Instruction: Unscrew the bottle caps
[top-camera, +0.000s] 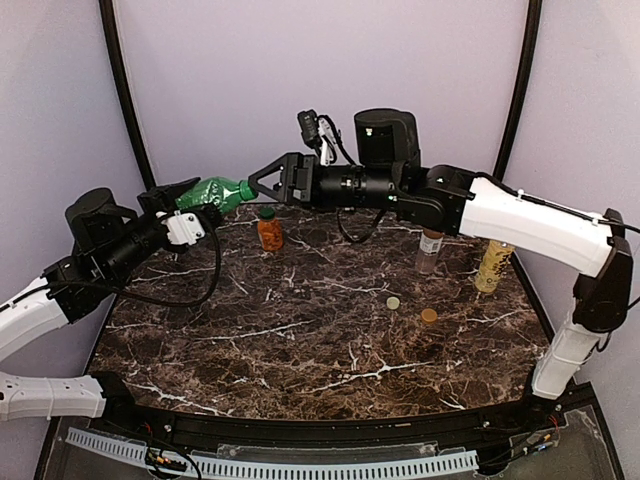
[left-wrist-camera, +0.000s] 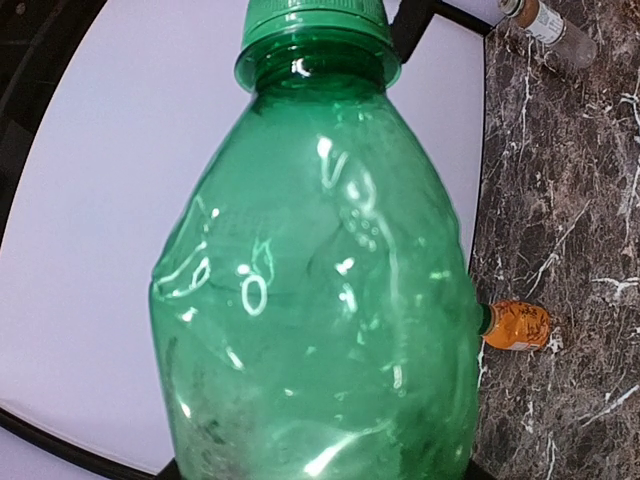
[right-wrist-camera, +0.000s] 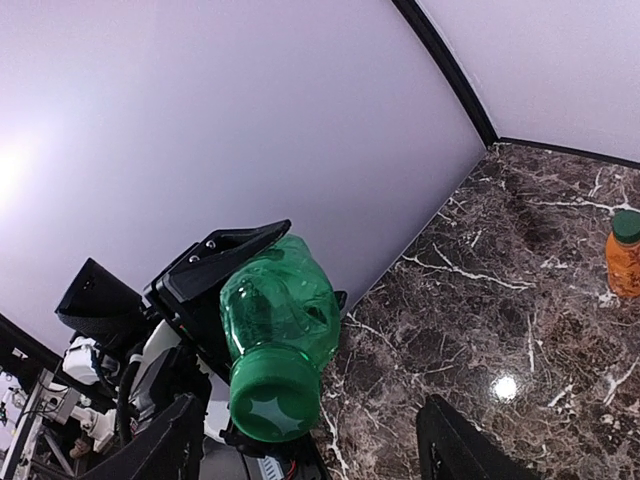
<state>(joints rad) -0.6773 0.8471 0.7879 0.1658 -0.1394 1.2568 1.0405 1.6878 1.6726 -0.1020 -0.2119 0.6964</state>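
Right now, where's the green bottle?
Top view, back left: the green bottle is held sideways in the left pincer, cap toward the right pincer. The orange bottle stands just right of it.

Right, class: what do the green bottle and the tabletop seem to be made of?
The green bottle: probably thin, glossy, translucent plastic; its wall is dented and shows bright glints. The tabletop: looks like polished dark brown marble with white veins, reflecting a light; possibly printed laminate.
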